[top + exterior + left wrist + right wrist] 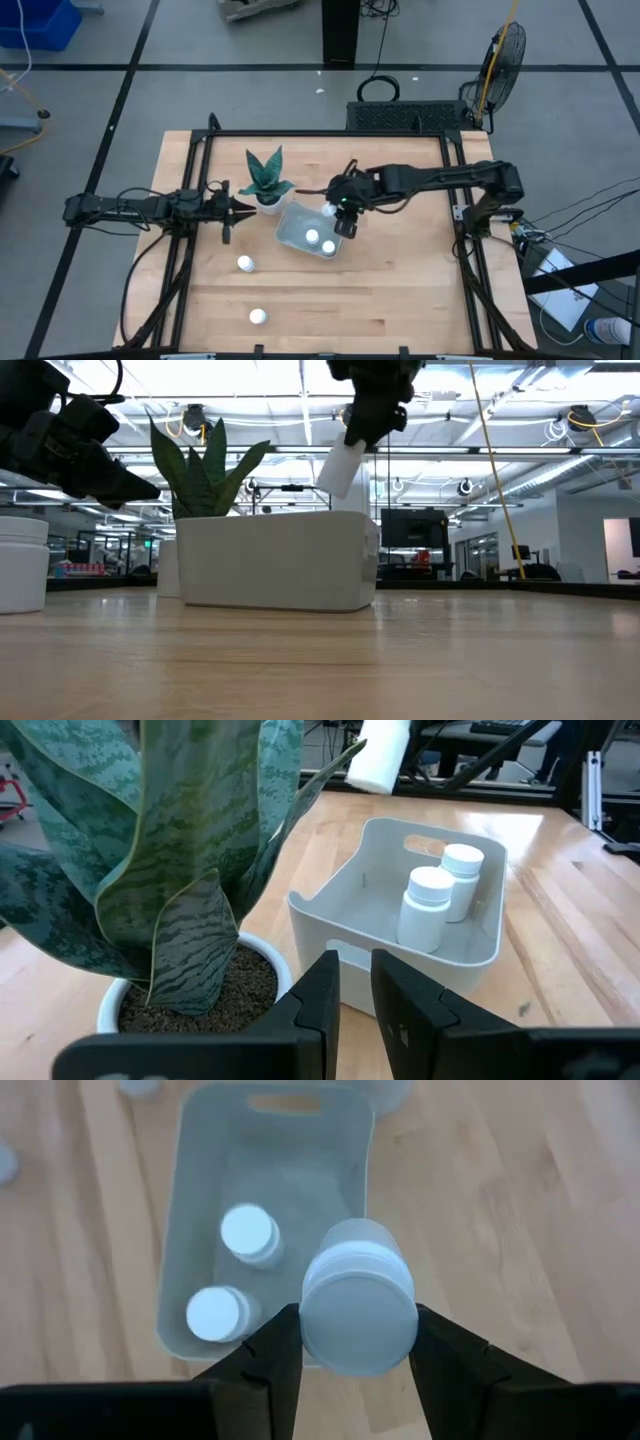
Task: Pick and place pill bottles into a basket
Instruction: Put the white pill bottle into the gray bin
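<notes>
The pale basket [300,228] stands mid-table with two white pill bottles [312,237] [328,246] upright inside; they also show in the left wrist view [428,905]. My right gripper [345,215] is shut on a third bottle [358,1305] above the basket's far right corner. Two more bottles [245,263] [258,316] stand on the table nearer the front. My left gripper [236,209], empty with its fingers almost together, waits left of the potted plant [266,182]. My right gripper pinches the bottle's cap end [330,1315] between its two fingers [272,1352], one on each side. The fingers slant down from the table's right. The bottle hangs tilted below them [340,468], bottom end down, clear of the basket.
The white pot with the green spiky plant [180,900] stands right behind the basket's left end, between it and my left gripper. One loose bottle [20,565] shows at the low view's left. A black frame rail [455,190] runs along the table's edges.
</notes>
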{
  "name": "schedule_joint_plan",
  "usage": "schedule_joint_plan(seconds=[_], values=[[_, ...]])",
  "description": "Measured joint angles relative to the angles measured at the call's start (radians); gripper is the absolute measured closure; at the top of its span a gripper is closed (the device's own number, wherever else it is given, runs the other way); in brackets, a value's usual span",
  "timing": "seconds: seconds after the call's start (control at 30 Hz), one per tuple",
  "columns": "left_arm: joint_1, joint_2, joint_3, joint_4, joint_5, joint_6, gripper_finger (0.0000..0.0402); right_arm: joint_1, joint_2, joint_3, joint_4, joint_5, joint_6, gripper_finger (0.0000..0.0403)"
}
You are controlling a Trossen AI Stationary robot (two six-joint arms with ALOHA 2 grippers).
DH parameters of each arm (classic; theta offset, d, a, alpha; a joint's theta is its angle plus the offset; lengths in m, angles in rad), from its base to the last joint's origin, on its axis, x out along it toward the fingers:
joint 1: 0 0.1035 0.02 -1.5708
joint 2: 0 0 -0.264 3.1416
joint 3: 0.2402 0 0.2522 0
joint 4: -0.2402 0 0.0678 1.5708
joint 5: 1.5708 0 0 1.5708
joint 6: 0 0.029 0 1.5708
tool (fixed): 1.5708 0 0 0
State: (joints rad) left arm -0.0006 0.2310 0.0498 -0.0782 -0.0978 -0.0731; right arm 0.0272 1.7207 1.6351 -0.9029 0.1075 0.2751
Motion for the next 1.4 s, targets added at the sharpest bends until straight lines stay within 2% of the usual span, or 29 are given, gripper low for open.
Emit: schedule_joint_plan(seconds=[0.27,0.93,1.27,1.4], values=[[0.0,0.0,0.0,-0.001,0.0,0.0,0.0337,0.001,0.101,0.039,-0.072,-0.007,-0.037,0.0261],[0.0,0.0,0.0,-0.001,0.0,-0.001,0.0337,0.047,0.113,0.039,-0.057,-0.011,-0.007,0.0261],[0.0,0.0,0.0,-0.001,0.0,0.007,0.0337,0.039,0.142,0.039,-0.045,-0.035,-0.028,0.0261],[0.0,0.0,0.0,0.0,0.0,0.008,0.0337,0.029,0.177,0.04,-0.043,-0.081,-0.04,0.0261]])
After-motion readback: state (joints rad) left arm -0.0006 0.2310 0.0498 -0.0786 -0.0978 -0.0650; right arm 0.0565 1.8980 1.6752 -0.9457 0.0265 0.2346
